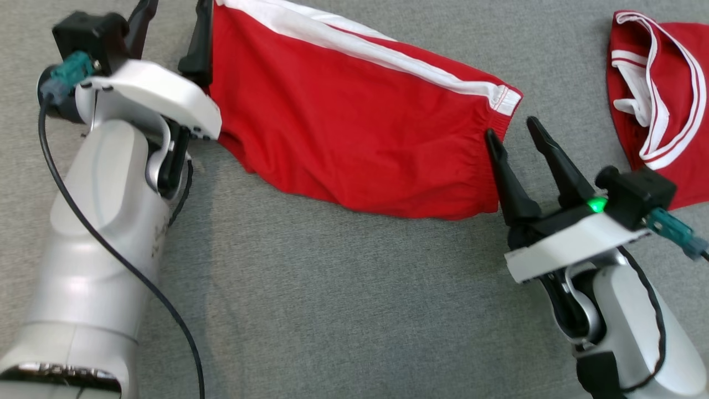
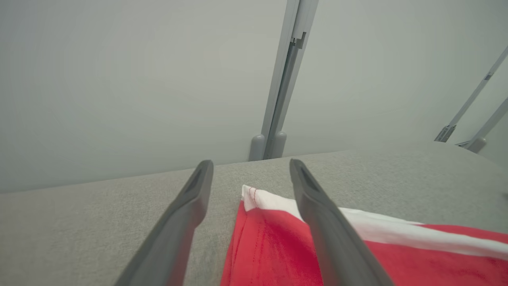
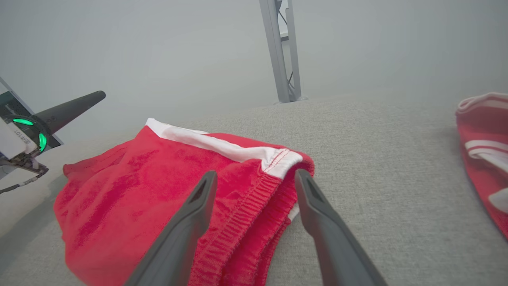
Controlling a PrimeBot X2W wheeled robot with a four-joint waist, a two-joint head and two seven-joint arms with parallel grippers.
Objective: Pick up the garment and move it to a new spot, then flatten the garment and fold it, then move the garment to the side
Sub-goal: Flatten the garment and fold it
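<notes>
Red shorts point(image 1: 354, 127) with a white side stripe lie spread flat across the grey cloth surface point(image 1: 332, 305). My left gripper point(image 1: 173, 22) is open at the shorts' left hem end. In the left wrist view the white hem corner point(image 2: 251, 194) lies between the two fingers of the gripper point(image 2: 251, 165). My right gripper point(image 1: 512, 126) is open at the elastic waistband end. In the right wrist view the gripper point(image 3: 256, 174) straddles the gathered waistband point(image 3: 254, 202), one finger over the fabric, one over bare surface. Neither holds anything.
A second red garment point(image 1: 659, 100) with white trim lies crumpled at the far right, also seen as a red garment point(image 3: 484, 135) at the right edge. Grey frame posts point(image 2: 278, 99) point(image 3: 279, 51) stand behind the surface's back edge. Bare grey surface stretches in front of the shorts.
</notes>
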